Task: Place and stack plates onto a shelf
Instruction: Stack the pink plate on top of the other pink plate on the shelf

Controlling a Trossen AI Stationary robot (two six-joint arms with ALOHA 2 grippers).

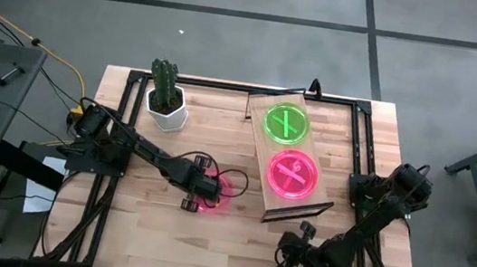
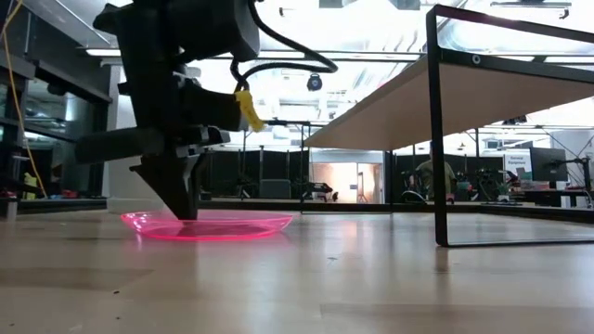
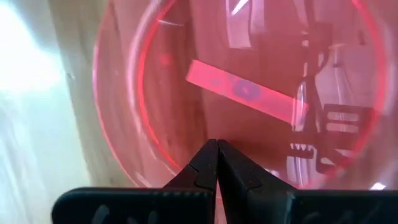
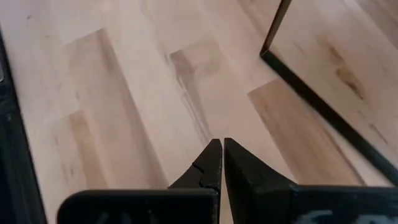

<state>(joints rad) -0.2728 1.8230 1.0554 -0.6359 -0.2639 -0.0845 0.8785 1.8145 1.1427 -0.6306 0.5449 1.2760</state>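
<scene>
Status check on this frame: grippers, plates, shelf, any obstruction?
Left gripper shut, tips on the pink plate on the table. Right gripper shut, moving near table's front edge. Shelf holds green and pink plates. No obstruction seen.

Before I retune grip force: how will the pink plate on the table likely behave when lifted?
The pink plate looks thin and translucent, so probably light and slightly flexible. Its shallow, glossy rim may slip from the shut left claw touching it.

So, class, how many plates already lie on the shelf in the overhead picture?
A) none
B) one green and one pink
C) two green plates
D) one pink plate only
B: the shelf carries a green plate and a pink plate; another pink plate lies on the table under the left tool.
</scene>
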